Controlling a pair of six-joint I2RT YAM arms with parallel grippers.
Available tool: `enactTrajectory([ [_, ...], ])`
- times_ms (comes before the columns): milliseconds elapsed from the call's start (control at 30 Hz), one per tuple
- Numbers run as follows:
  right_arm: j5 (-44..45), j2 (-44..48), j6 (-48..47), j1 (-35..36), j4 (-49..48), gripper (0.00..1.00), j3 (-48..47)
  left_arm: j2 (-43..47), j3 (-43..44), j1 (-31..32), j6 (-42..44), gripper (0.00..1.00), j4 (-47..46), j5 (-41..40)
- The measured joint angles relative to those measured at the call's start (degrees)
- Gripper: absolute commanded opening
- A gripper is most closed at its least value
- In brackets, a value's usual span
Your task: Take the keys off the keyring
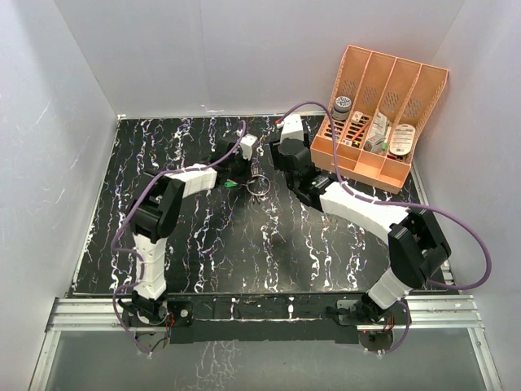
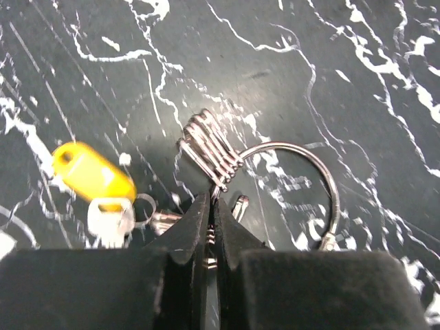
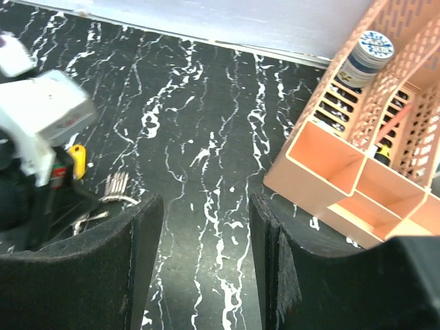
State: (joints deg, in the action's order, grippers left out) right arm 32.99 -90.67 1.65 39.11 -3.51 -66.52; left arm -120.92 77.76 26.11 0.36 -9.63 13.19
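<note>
Two arms reach over the black marbled tabletop point(image 1: 244, 252), and they meet near its far middle. The left end effector point(image 2: 211, 206) is closed, its two fingertips pressed together on a thin piece of metal that seems to be the wire of the keyring point(image 2: 335, 185). This one large silver loop lies flat on the tabletop just in front of the fingertips. A tight bundle of small loops point(image 2: 210, 148) sits on it, too close together to count surely.

I count two keys. The yellow key point(image 2: 93, 172) lies left of the fingertips with a silver blade under it. The green key point(image 1: 230, 186) shows only from above, just left of the keyring.

The right end effector point(image 3: 206, 203) stands half open and holds nothing, between the keyring and one peach organizer point(image 3: 357, 172).
</note>
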Motion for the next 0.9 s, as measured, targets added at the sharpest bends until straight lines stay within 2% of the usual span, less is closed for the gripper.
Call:
enactTrajectory([
  [167, 3.91, 1.22, -0.24, -0.02, -2.47, 0.51, 2.6, 10.38, -4.15, 0.48, 0.04, 0.0, 2.25, -1.81],
  [400, 5.49, 1.97, -0.04, -0.02, -4.02, 0.51, 3.87, 26.73, -4.79, 0.61, 0.61, 0.0, -1.95, -2.67],
  [567, 4.96, 2.23, 0.55, -0.02, -4.52, 0.51, 4.94, 32.35, -6.8, 0.61, 1.31, 0.0, -3.32, -3.45],
  [600, 4.79, 2.23, 0.79, -0.02, -4.44, 0.51, 5.14, 32.52, -6.99, 0.61, 1.57, 0.08, -3.34, -3.87],
  [633, 4.66, 2.23, 1.07, -0.02, -4.33, 0.51, 5.2, 32.54, -7.15, 0.61, 1.73, 0.22, -3.13, -4.33],
  [700, 4.39, 2.23, 1.51, -0.02, -4.2, 0.51, 5.2, 32.17, -7.72, 0.61, 2.29, 0.36, -2.23, -5.4],
  [867, 4.13, 2.49, 1.68, -0.09, -4.11, 0.51, 5.2, 28.17, -8.94, 0.61, 2.29, 0.46, -2.36, -7.37],
  [900, 4.13, 2.8, 1.68, -0.11, -4.04, 0.51, 5.27, 26.91, -9.31, 0.61, 2.16, 0.51, -2.54, -7.93],
])
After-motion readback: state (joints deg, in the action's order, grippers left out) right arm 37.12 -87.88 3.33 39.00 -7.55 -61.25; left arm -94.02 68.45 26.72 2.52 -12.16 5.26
